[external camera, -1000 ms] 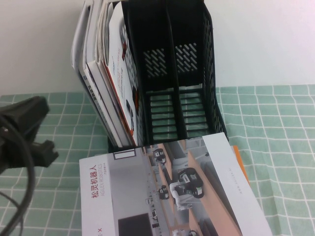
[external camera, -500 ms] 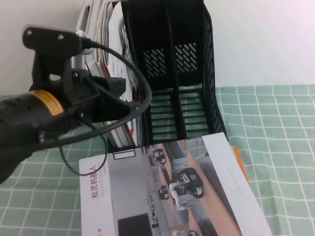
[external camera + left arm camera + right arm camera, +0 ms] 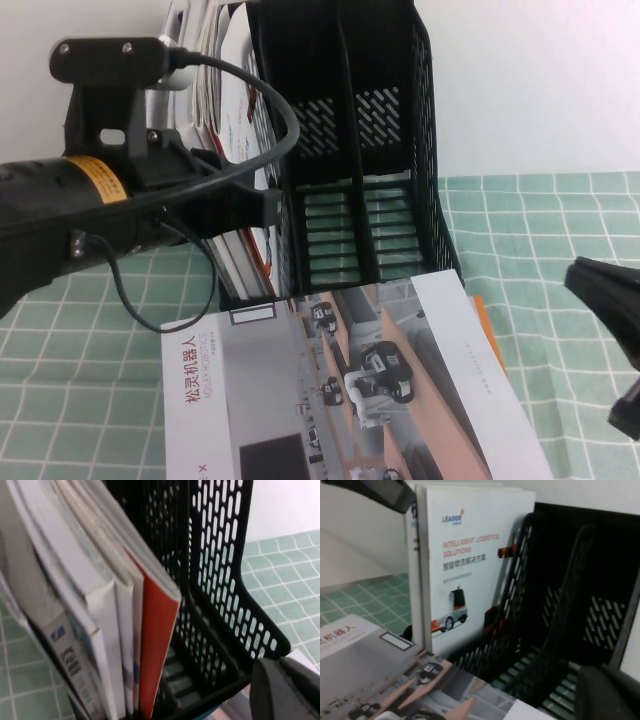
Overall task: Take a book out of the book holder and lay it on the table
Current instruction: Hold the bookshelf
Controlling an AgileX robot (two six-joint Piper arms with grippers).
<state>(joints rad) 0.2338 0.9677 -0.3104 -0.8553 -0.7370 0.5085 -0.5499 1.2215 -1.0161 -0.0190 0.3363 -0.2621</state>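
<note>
The thin white brochure with orange vehicle photos (image 3: 470, 565) is standing in the leftmost slot of the tall black perforated plastic file rack (image 3: 385, 150) on the mint-green gridded cloth counter (image 3: 540, 230). The left gripper (image 3: 262, 208) is hovering beside the brochure, fingers closed. The right gripper (image 3: 615, 330), partly cut off, is sitting with fingers pressed together.

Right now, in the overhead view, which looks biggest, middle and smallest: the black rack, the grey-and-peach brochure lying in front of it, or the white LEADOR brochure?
1. Tall black plastic file rack and grey-and-peach robot-photo brochure: similar, and the brochure is nearer and cropped.
2. Thin white LEADOR brochure: smallest, mostly hidden.
</note>
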